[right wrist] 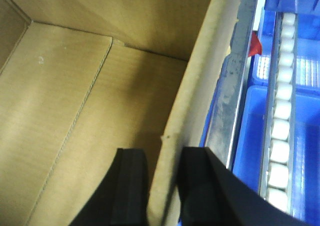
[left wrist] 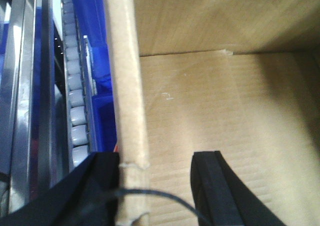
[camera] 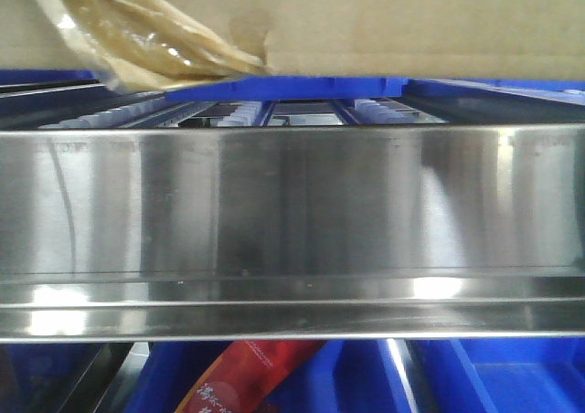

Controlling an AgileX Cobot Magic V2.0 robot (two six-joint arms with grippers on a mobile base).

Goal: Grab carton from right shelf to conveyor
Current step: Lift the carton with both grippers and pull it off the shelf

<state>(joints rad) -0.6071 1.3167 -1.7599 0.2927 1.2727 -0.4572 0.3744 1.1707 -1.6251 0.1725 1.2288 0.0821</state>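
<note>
The brown carton (camera: 366, 20) fills the top of the front view, raised above the steel rail. In the left wrist view my left gripper (left wrist: 157, 158) straddles the carton's left wall (left wrist: 127, 86). Its outer finger (left wrist: 100, 181) rests against the wall. Its inner finger (left wrist: 210, 181) stands well apart inside the carton (left wrist: 225, 111), so the jaws are open. In the right wrist view my right gripper (right wrist: 164, 153) is shut on the carton's right wall (right wrist: 200, 86), one finger (right wrist: 130, 186) inside the carton (right wrist: 75, 111) and one outside.
A wide steel rail (camera: 292, 212) crosses the front view, with roller tracks behind it. Crumpled tape (camera: 137, 29) hangs from the carton. Blue bins (camera: 512, 376) and a red packet (camera: 247, 376) lie below. Roller tracks (left wrist: 75, 101) (right wrist: 282, 111) and a blue bin (right wrist: 250, 136) flank the carton.
</note>
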